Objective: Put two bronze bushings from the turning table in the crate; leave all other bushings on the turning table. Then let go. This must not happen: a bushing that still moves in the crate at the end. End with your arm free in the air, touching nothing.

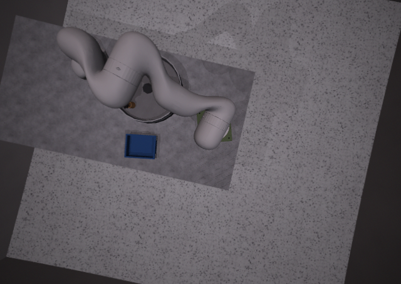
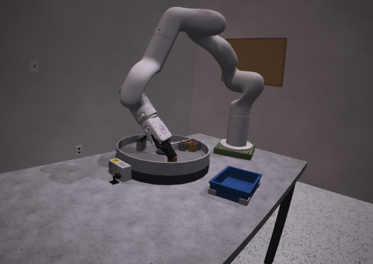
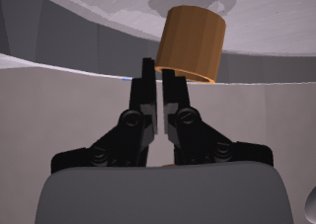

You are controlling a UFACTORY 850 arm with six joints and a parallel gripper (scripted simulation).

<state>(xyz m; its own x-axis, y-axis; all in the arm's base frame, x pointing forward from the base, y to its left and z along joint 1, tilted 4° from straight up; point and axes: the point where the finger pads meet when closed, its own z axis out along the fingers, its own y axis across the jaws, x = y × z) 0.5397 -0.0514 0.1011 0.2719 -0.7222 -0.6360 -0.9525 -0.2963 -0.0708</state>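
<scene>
The gripper (image 1: 127,106) (image 2: 171,155) (image 3: 158,74) is clenched on the wall of a bronze bushing (image 1: 131,105) (image 2: 172,159) (image 3: 193,43), its bore facing the fingers, within the turning table (image 1: 149,119) (image 2: 164,167); the blue crate (image 1: 126,146) (image 2: 228,190) lies outside, beyond the near rim.

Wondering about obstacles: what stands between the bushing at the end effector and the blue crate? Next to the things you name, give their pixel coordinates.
The turning table's raised rim (image 1: 150,121) (image 2: 168,167) stands between bushing (image 1: 131,105) (image 2: 172,158) (image 3: 192,43) and crate (image 1: 140,158) (image 2: 228,187), as the top and exterior views show.

Grey table (image 1: 187,164) (image 2: 120,219) — turntable (image 1: 142,119) (image 2: 162,167), blue crate (image 1: 140,145) (image 2: 235,184), green base plate (image 1: 227,138) (image 2: 230,153).
</scene>
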